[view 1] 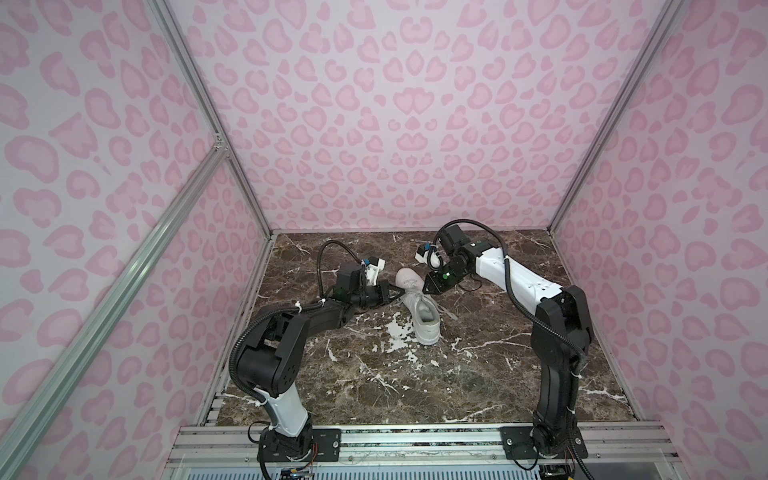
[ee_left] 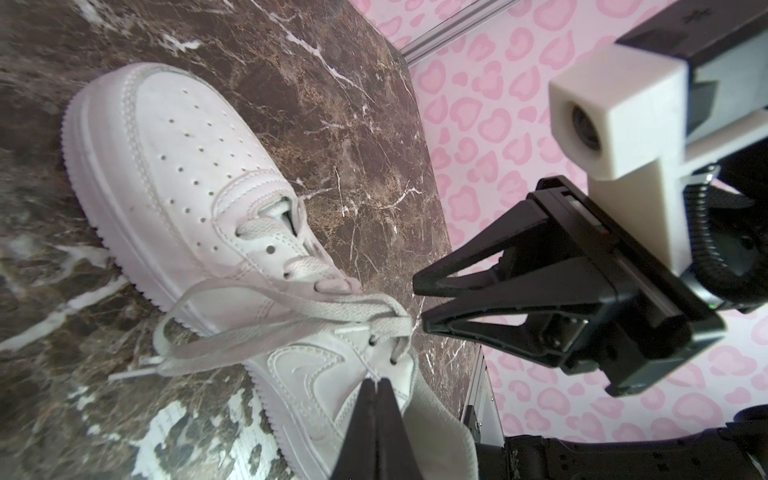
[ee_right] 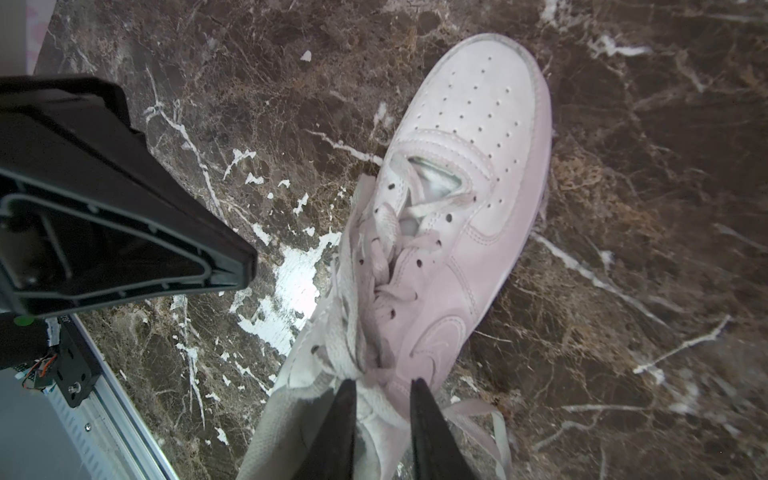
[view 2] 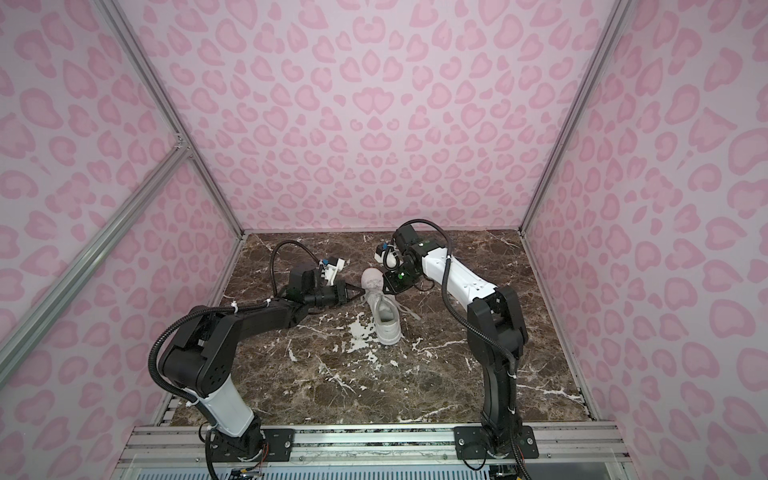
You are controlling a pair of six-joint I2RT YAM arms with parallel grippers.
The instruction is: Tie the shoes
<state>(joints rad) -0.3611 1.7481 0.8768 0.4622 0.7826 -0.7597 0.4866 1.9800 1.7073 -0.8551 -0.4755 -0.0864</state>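
The white sneaker lies on the marble table, toe toward the back wall. Its flat white laces cross loosely over the tongue, and an end trails on the table. My left gripper is at the shoe's left side near the top eyelets, shut and empty. My right gripper is at the shoe's right side. Its fingers stand apart, straddling the laces and collar edge; they also show in the left wrist view.
The dark marble table has white worn patches near the shoe. Pink patterned walls with aluminium posts close in three sides. A metal rail at the front edge carries both arm bases.
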